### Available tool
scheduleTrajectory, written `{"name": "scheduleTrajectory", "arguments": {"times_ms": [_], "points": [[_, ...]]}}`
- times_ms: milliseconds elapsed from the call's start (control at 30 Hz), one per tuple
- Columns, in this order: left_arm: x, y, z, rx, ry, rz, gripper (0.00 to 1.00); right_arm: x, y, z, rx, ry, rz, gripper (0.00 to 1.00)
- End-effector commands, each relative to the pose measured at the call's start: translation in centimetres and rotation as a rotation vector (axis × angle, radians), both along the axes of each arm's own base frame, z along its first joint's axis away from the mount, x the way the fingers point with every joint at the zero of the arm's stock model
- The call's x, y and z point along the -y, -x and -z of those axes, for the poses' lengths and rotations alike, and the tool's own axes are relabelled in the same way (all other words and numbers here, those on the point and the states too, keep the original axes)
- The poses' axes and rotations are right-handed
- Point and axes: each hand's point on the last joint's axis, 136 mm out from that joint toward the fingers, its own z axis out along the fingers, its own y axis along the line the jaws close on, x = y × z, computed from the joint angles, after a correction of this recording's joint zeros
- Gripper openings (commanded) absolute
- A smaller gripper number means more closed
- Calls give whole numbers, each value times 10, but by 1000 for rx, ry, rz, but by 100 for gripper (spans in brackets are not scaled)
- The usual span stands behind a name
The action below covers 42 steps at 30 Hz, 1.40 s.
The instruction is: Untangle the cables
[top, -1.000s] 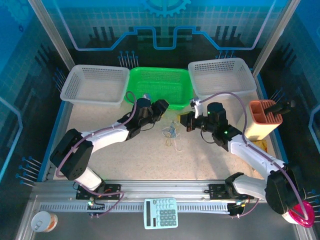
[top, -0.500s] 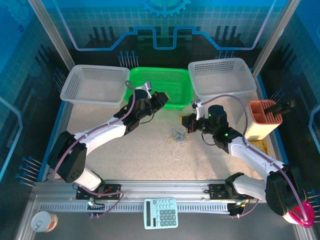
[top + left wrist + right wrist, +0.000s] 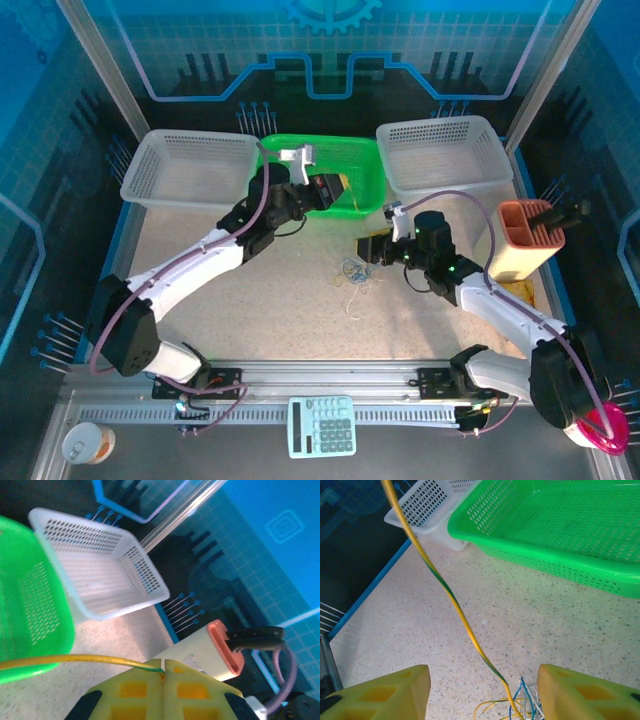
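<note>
Seen from above, your left arm (image 3: pixel 200 262) reaches across the speckled counter (image 3: pixel 290 310) to the front rim of the green basket (image 3: pixel 320 165). The left jaws are pressed together. In the left wrist view their yellow pads (image 3: pixel 132 692) pinch one yellow cable (image 3: pixel 75 658) with green marks, which runs off to the left in front of the green basket.

Your right arm (image 3: pixel 500 305) stretches in from the right. The right jaws are spread, their pads (image 3: pixel 380 690) well apart, and the tangle shows low between them. In the right wrist view the pinched yellow cable climbs in a nearly straight line from the tangle to the top left corner.

The rest of the cables (image 3: pixel 354 272), thin loops of blue, yellow and white, lie in a small heap on the counter just in front of the right jaws, near the middle. One pale strand trails toward the arm bases.

A white basket (image 3: pixel 190 170) stands left of the green one and another (image 3: pixel 445 155) stands right of it. A cream holder (image 3: pixel 525 240) with an orange rim stands at the right edge. A calculator (image 3: pixel 322 425) lies on the rail between the arm bases.
</note>
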Motion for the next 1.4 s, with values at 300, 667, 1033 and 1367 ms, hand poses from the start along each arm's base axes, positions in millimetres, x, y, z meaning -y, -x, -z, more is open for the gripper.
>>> {"name": "scheduleTrajectory", "arguments": {"times_ms": [300,667,1033,1367], "points": [[22,41,-98,181,36,170,0,-8,-18,-25,67,5,54,71],[19,55,-162,224,106,194,0,-7,-32,35,-17,42,121,47],[2,75,-236,332,157,184,0,-2,-30,77,-86,78,158,46],[-23,68,-292,478,116,71,0,5,-20,91,-112,91,176,63]]}}
